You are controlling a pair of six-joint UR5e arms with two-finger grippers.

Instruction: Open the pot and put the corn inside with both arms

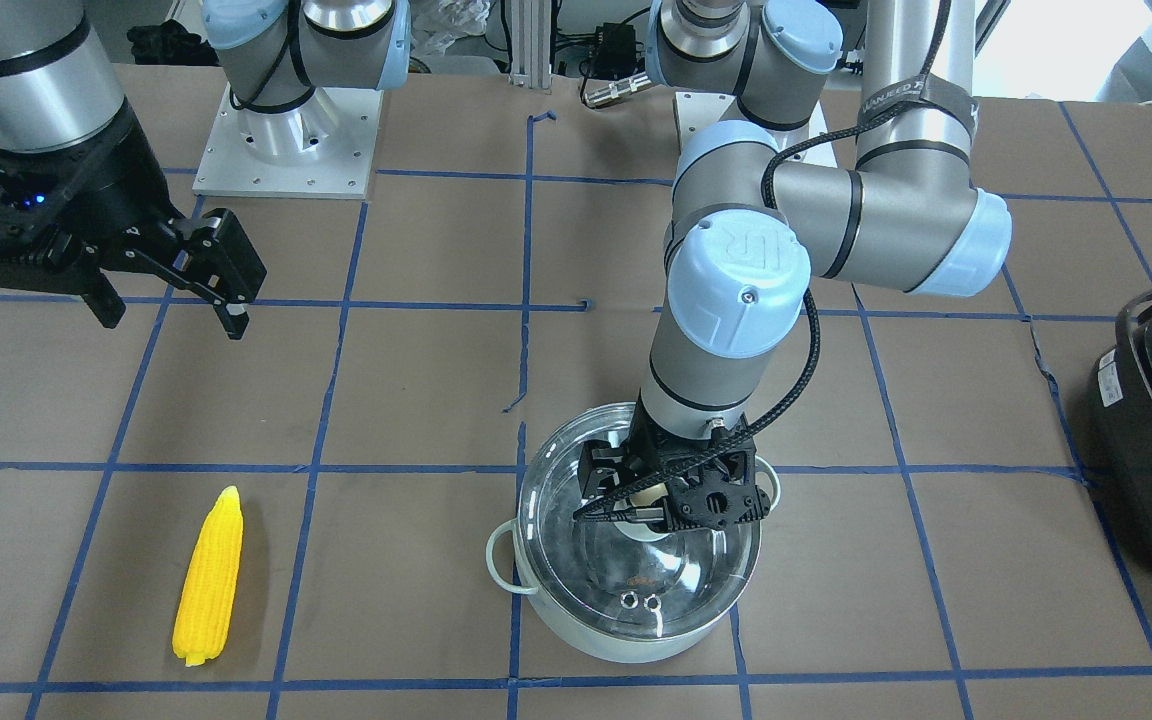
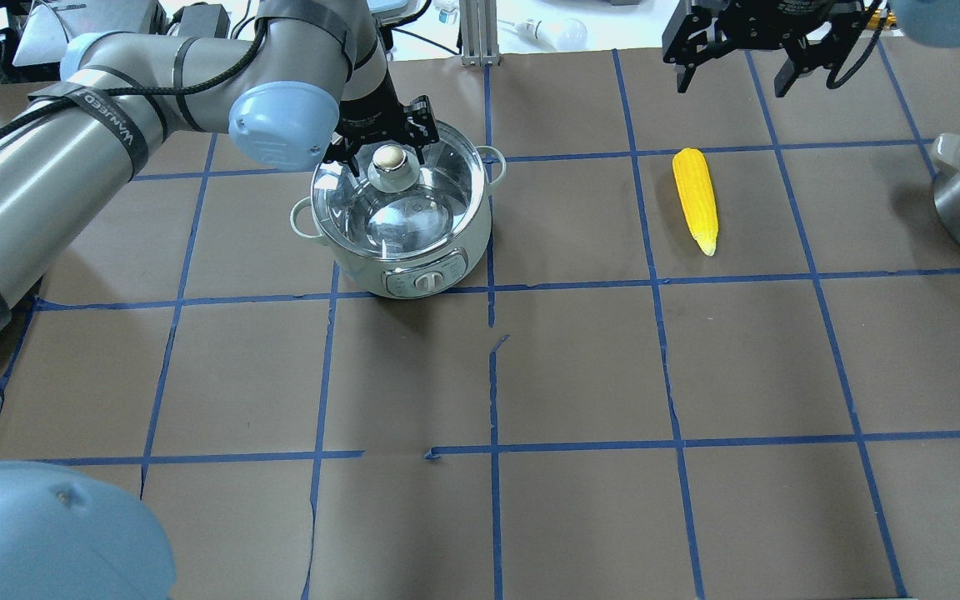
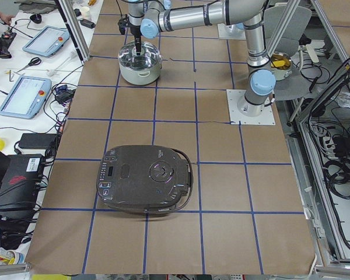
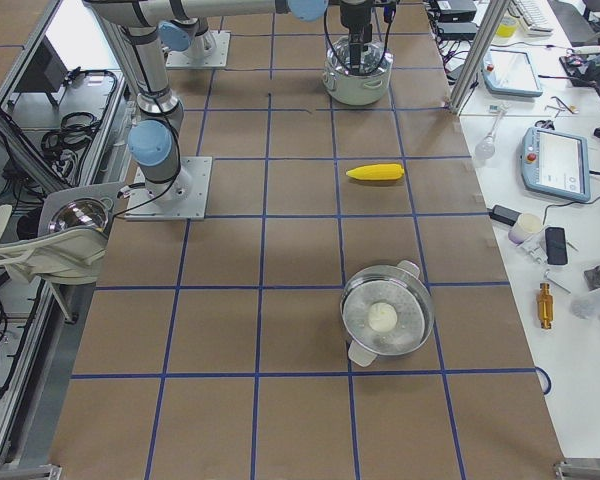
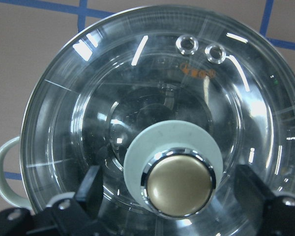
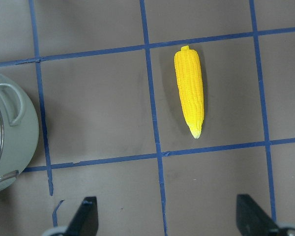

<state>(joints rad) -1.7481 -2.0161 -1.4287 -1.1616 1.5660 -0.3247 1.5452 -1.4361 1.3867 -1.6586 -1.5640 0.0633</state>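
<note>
Black appliance, steel pan at table ends; lid closes pot.

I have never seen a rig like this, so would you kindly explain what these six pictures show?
Two robot arms work at a brown table gridded with blue tape. One camera looks down from behind the robot, one faces it, two watch from the table's ends, one rides each wrist. On the table: a yellow corn cob, a mint-green pot with its glass lid on, a black appliance at one end and a steel pot holding a white ball at the other. The left gripper is open, fingers either side of the lid's knob. The right gripper hovers open near the corn, holding nothing.
</note>
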